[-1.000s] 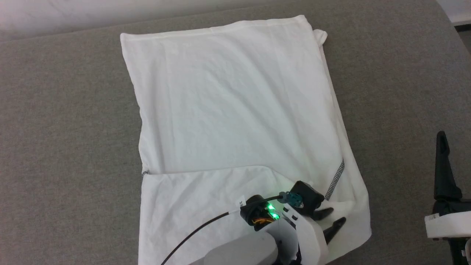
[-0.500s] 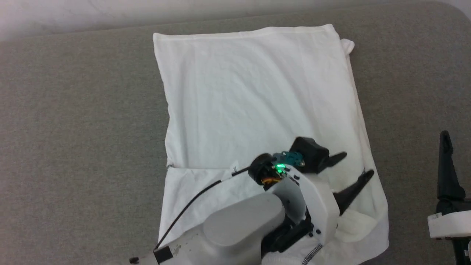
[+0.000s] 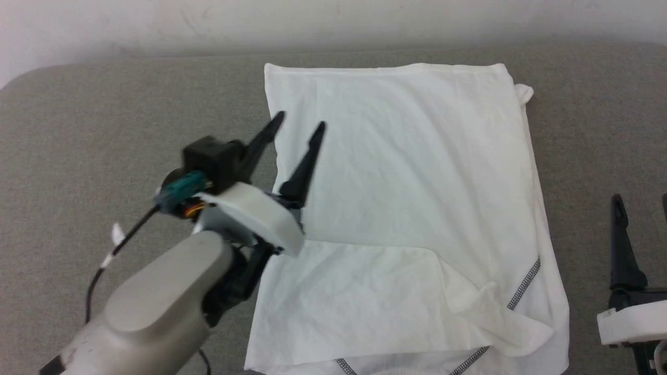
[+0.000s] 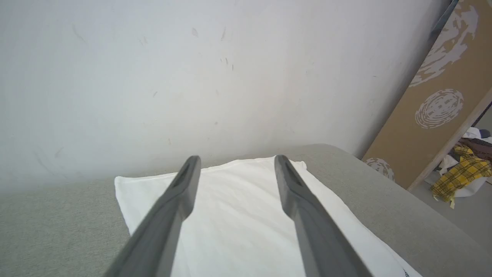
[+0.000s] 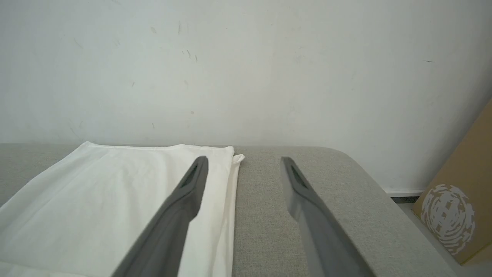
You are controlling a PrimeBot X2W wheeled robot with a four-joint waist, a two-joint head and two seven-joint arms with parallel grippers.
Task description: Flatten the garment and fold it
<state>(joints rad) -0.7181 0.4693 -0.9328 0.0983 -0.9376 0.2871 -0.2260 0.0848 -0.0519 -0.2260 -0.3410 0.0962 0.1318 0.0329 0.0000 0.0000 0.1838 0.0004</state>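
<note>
Garment (image 3: 406, 182) lies as wrinkled white rectangle on coarse grey surface (image 3: 104, 104).

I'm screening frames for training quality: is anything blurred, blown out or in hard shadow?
Head view: the white thin-fabric T-shirt is bright, creases faint but readable; the left arm's teal connector is slightly smeared. Left and right wrist views: dark jaws near the lens look soft; grey fabric surface evenly lit, no hard shadows.

The garment (image 3: 411, 172) lies on the surface (image 3: 104, 120), left tool (image 3: 300, 120) above its left edge, right tool (image 3: 641, 200) to its right.
</note>
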